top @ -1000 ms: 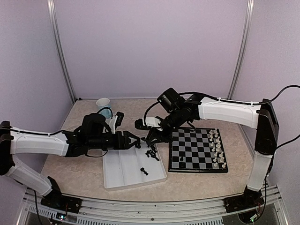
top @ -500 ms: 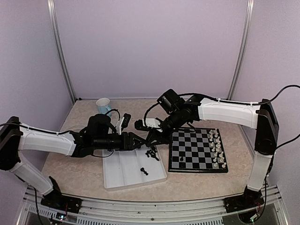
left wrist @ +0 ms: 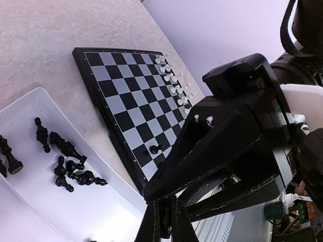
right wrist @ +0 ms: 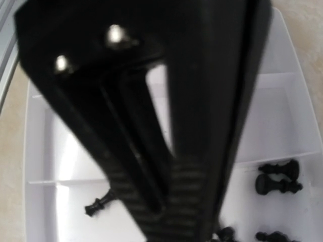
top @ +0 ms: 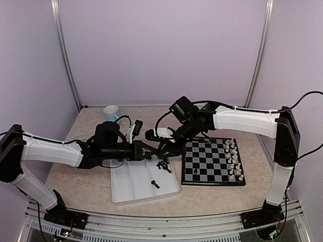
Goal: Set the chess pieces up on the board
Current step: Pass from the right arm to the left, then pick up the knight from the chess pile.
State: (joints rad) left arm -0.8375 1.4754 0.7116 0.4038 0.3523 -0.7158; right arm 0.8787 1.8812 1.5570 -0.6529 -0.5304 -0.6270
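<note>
Over the white tray's far right corner my left gripper (top: 151, 151) meets my right gripper (top: 163, 149) tip to tip. In the left wrist view the left gripper (left wrist: 165, 214) is shut, with a thin dark thing, seemingly a black chess piece, pinched between its fingers. The right gripper (right wrist: 169, 201) has its jaws partly open; what lies between them is hidden. Several black chess pieces (left wrist: 68, 161) lie in the tray (top: 131, 189). The board (top: 212, 162) carries one black pawn (left wrist: 155, 149) near its left edge.
White chess pieces (top: 233, 159) stand in rows along the board's right side. A pale cup (top: 111, 112) stands at the back left. A lone black piece (right wrist: 98, 204) lies in the tray's right compartment. The right gripper's body (left wrist: 227, 131) looms right over the left fingers.
My left arm has reached to the right until its gripper touches the right gripper's tips, and its jaws have gone from open to shut. The right arm has hardly moved.
</note>
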